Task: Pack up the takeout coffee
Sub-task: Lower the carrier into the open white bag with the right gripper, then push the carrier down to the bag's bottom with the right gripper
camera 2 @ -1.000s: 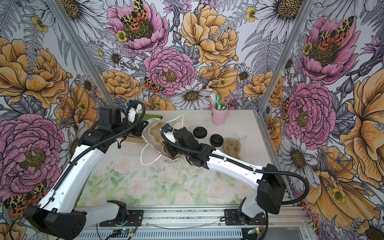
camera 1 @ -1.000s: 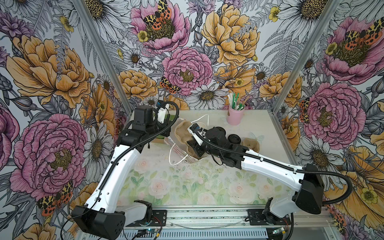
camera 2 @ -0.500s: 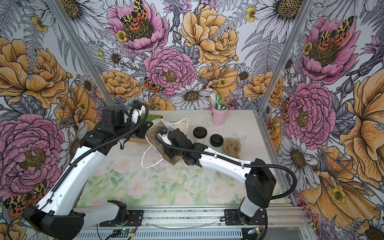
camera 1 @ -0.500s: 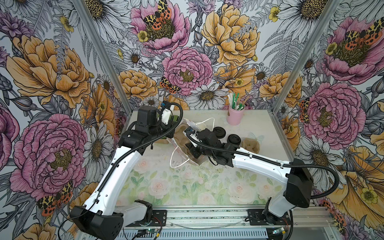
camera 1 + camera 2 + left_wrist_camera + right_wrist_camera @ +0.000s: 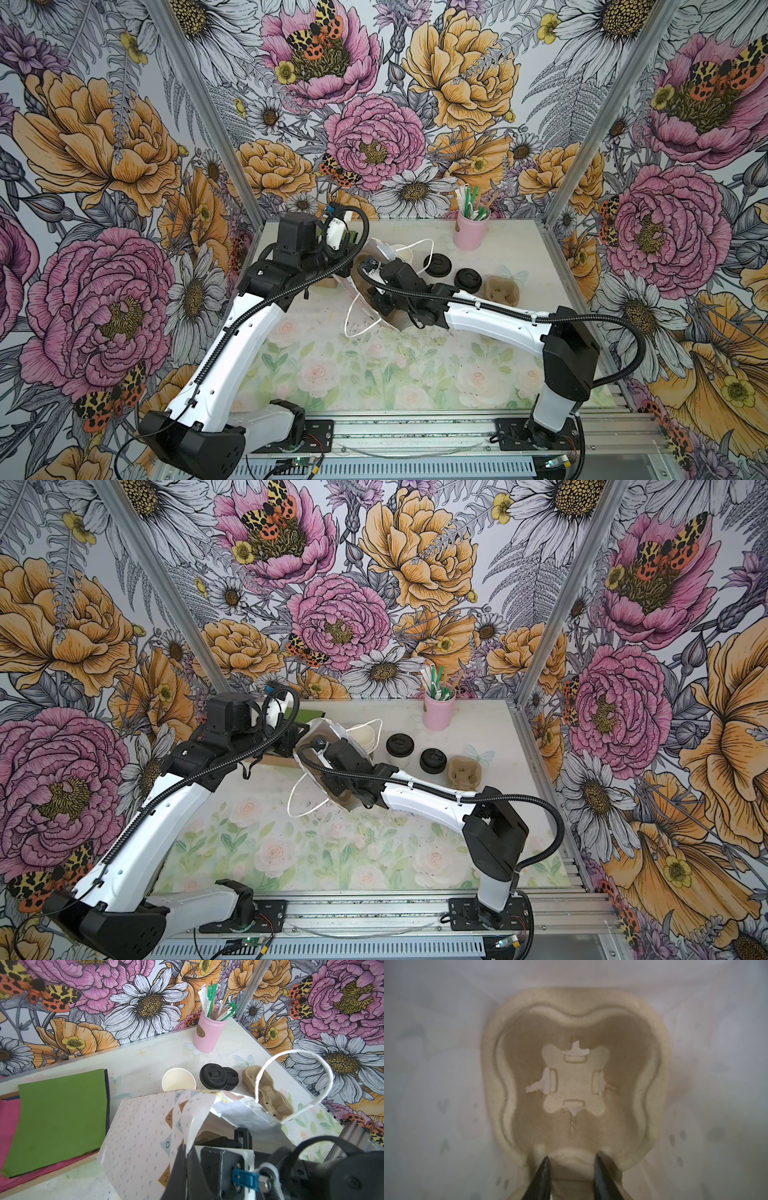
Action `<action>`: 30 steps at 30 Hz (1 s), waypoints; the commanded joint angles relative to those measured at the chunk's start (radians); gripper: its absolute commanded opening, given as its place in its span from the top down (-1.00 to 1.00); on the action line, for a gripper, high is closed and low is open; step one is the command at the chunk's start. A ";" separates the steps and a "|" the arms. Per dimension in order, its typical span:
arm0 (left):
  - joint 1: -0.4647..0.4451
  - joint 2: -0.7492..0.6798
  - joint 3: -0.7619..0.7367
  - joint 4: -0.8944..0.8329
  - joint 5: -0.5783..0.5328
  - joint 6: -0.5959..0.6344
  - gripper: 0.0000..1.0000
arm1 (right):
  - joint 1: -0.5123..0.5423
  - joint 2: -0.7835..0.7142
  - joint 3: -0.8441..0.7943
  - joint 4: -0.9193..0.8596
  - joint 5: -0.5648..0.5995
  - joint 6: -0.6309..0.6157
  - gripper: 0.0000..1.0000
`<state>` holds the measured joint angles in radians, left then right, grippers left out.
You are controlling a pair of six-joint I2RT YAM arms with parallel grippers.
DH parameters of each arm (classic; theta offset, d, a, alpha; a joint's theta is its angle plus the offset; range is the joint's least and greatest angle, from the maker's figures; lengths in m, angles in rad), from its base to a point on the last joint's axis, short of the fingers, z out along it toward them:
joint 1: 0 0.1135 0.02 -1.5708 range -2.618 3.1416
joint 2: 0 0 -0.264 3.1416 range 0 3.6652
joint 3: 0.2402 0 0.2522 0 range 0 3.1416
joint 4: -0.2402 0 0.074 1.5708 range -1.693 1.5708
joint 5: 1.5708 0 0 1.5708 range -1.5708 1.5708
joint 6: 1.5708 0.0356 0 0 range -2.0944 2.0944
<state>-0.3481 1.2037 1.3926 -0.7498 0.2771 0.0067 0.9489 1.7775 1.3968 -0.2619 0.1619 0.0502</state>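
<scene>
The left gripper [image 5: 188,1153] pinches the rim of the paper bag [image 5: 145,1126]; the right gripper [image 5: 572,1164], jaws narrow, holds the pulp carrier [image 5: 575,1084] inside it. The takeout coffee [image 5: 400,748] stands outside, toward the back edge of the tabletop [image 5: 332,854], not yet packed.

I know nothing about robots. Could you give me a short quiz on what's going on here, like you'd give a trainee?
1. True or false: the takeout coffee is already inside the paper bag.
2. What does the left gripper pinch? A) the bag's rim B) a straw C) the green napkin
3. Short answer: what is the right gripper holding inside the bag?
Key: 1 false, it stands outside the bag; 2 A; 3 the pulp cup carrier.
</scene>
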 commanded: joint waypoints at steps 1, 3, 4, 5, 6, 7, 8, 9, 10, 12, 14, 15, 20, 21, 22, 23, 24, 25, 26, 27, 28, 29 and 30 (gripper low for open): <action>-0.010 -0.025 -0.011 0.046 -0.002 -0.004 1.00 | 0.004 0.039 0.048 -0.003 0.028 -0.019 0.43; -0.010 -0.025 -0.014 0.046 0.001 -0.004 1.00 | 0.003 0.065 0.064 -0.005 0.027 -0.019 0.42; -0.011 -0.025 -0.015 0.045 0.001 -0.004 1.00 | 0.003 0.075 0.070 -0.002 0.022 -0.017 0.42; -0.011 -0.027 -0.015 0.046 0.001 -0.003 1.00 | 0.002 0.087 0.077 -0.002 0.021 -0.016 0.42; -0.010 -0.028 -0.016 0.046 0.002 -0.002 1.00 | 0.003 0.100 0.083 -0.003 0.016 -0.017 0.43; -0.011 -0.029 -0.017 0.045 0.002 -0.001 1.00 | 0.003 0.107 0.087 -0.002 0.016 -0.017 0.42; -0.012 -0.030 -0.017 0.047 -0.001 -0.001 1.00 | 0.001 0.118 0.091 -0.003 0.012 -0.016 0.43; -0.011 -0.032 -0.018 0.047 0.000 0.001 1.00 | 0.001 0.128 0.096 -0.002 0.011 -0.017 0.42; -0.010 -0.033 -0.017 0.046 -0.001 0.002 1.00 | 0.000 0.135 0.098 -0.002 0.011 -0.019 0.42; -0.011 -0.032 -0.018 0.047 0.000 0.005 1.00 | -0.003 0.152 0.106 -0.003 0.012 -0.025 0.42; -0.011 -0.033 -0.018 0.046 0.000 0.004 1.00 | -0.007 0.169 0.114 -0.002 0.010 -0.030 0.42; -0.011 -0.033 -0.018 0.047 0.002 0.005 1.00 | -0.009 0.178 0.118 -0.004 0.007 -0.033 0.42; -0.011 -0.032 -0.015 0.046 0.004 0.005 1.00 | -0.022 0.218 0.138 -0.004 -0.004 -0.043 0.42; -0.011 -0.030 -0.014 0.047 0.005 0.006 1.00 | -0.025 0.228 0.142 -0.004 -0.007 -0.045 0.42; -0.011 -0.030 -0.015 0.047 0.005 0.006 1.00 | -0.026 0.236 0.146 -0.004 -0.009 -0.046 0.42; -0.012 -0.028 -0.013 0.046 0.005 0.006 1.00 | -0.029 0.245 0.151 -0.004 -0.014 -0.045 0.42; -0.012 -0.029 -0.013 0.047 0.005 0.006 1.00 | -0.030 0.255 0.155 -0.005 -0.016 -0.046 0.42; -0.012 -0.029 -0.013 0.048 0.005 0.006 1.00 | -0.031 0.262 0.158 -0.006 -0.018 -0.046 0.42; -0.013 -0.027 -0.012 0.046 0.005 0.006 1.00 | -0.032 0.269 0.162 -0.005 -0.021 -0.046 0.42; -0.013 -0.028 -0.012 0.047 0.005 0.006 1.00 | -0.035 0.276 0.165 -0.006 -0.025 -0.047 0.42; -0.013 -0.027 -0.010 0.047 0.006 0.005 1.00 | -0.035 0.282 0.168 -0.007 -0.026 -0.047 0.42; -0.013 -0.026 -0.011 0.047 0.007 0.006 1.00 | -0.035 0.288 0.171 -0.008 -0.028 -0.046 0.42; -0.012 -0.027 -0.010 0.047 0.008 0.006 1.00 | -0.036 0.292 0.175 -0.008 -0.026 -0.046 0.42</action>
<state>-0.3515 1.1889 1.3811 -0.7429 0.2771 0.0071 0.9154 2.0430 1.5383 -0.2653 0.1520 0.0193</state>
